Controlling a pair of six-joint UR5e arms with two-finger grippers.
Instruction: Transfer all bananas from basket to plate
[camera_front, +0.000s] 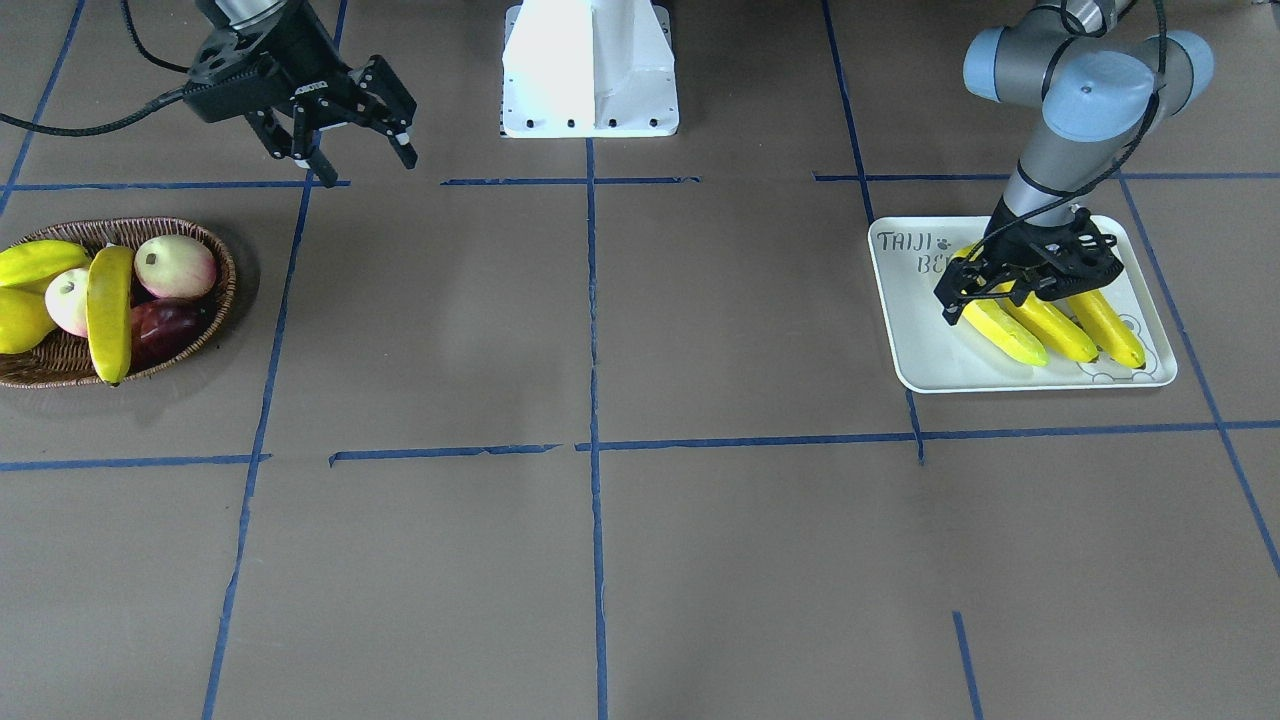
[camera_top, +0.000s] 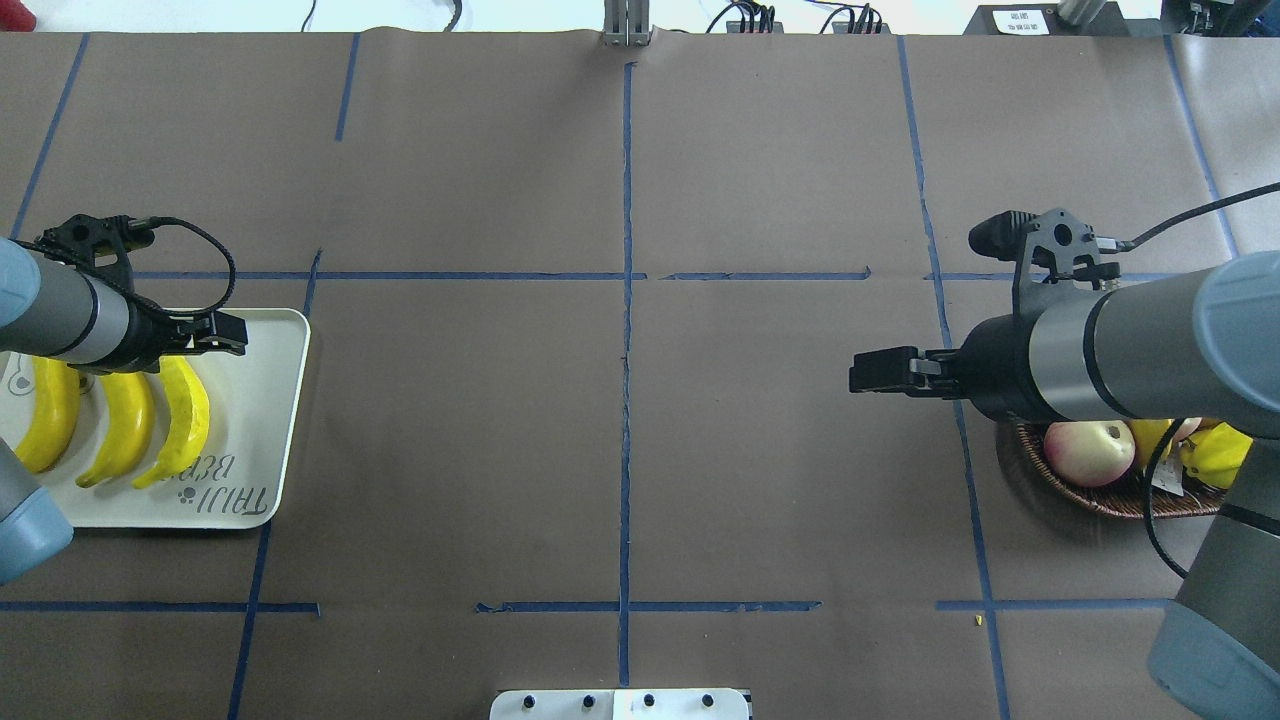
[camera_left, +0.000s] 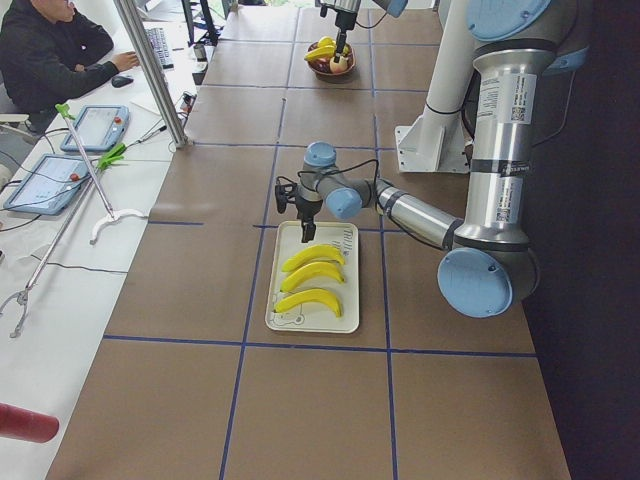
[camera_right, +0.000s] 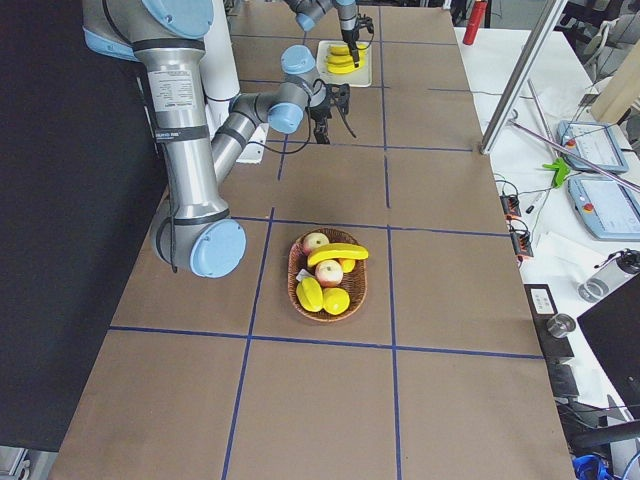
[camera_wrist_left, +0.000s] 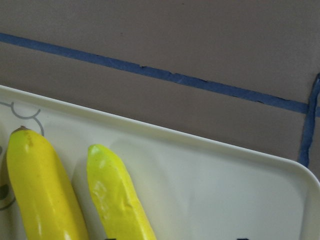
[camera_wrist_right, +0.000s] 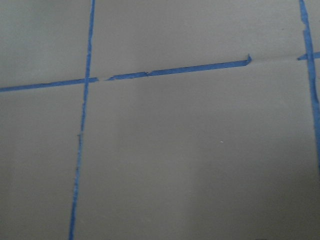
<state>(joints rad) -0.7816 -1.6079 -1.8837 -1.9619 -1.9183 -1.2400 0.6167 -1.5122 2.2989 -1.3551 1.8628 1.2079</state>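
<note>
**Three of four transferred**

Three long yellow bananas (camera_front: 1050, 328) lie side by side on the white rounded-rectangle tray (camera_front: 930, 352), the left claw (camera_front: 1020, 285) just above them, open and empty. The fourth banana (camera_front: 110, 315) lies across other fruit (camera_front: 175, 265) in the oval brown wicker basket (camera_front: 218, 252). Farther back, the right claw (camera_front: 358, 160) hangs open over the desk (camera_front: 600, 300)

A wicker basket (camera_right: 294, 280) sits on the desk (camera_right: 450, 300), one banana (camera_right: 338, 254) lying across apples (camera_right: 329, 272) and stubby yellow fruit (camera_right: 311, 293). The right end effector (camera_right: 335, 108) hangs well apart from it. Far off, the left end effector (camera_right: 352, 38) hangs over more bananas (camera_right: 345, 62) on a white plate (camera_right: 366, 66).
</note>
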